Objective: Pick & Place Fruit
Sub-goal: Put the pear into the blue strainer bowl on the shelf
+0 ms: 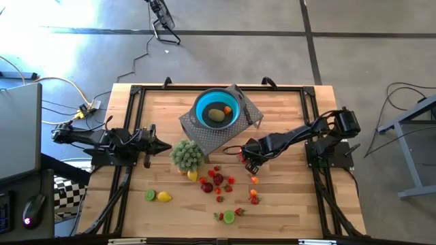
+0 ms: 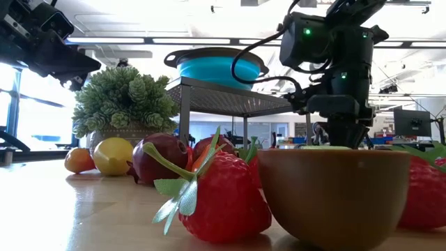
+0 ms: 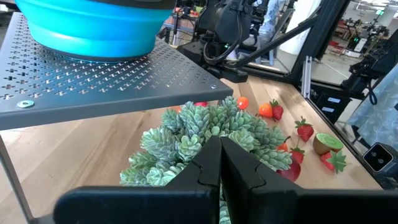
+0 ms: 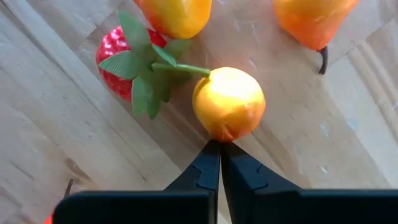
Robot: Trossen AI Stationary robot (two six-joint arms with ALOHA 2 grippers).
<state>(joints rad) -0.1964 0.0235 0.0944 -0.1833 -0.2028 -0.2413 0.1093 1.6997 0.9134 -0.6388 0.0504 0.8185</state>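
Small fruit (image 1: 214, 180) lie scattered on the wooden table in front of a potted green plant (image 1: 187, 154). A blue bowl (image 1: 201, 102) sits on a grey perforated stand (image 1: 204, 139) and holds a brownish-green piece (image 1: 216, 114) and an orange piece (image 1: 227, 109). My right gripper (image 1: 250, 166) is shut and points down over the table. In the right wrist view, the right gripper (image 4: 219, 144) has its tips at the edge of a round orange-yellow fruit (image 4: 228, 102), beside a strawberry (image 4: 121, 62). My left gripper (image 1: 163, 145) is shut and waits left of the plant. My right gripper comes from above with shut fingers (image 4: 208, 165), and their tips stand at the near edge (image 4: 221, 135) of the orange-yellow fruit, which lies on the table. I cannot tell whether they touch it.
A lemon (image 1: 164, 197) and a lime (image 1: 150, 194) lie toward the near left, and a kiwi half (image 1: 229, 217) with strawberries lies by the near edge. In the low view a brown half fruit (image 2: 334, 195) and a strawberry (image 2: 223, 199) fill the foreground. Black frame rails (image 1: 129, 122) run along the table's sides.
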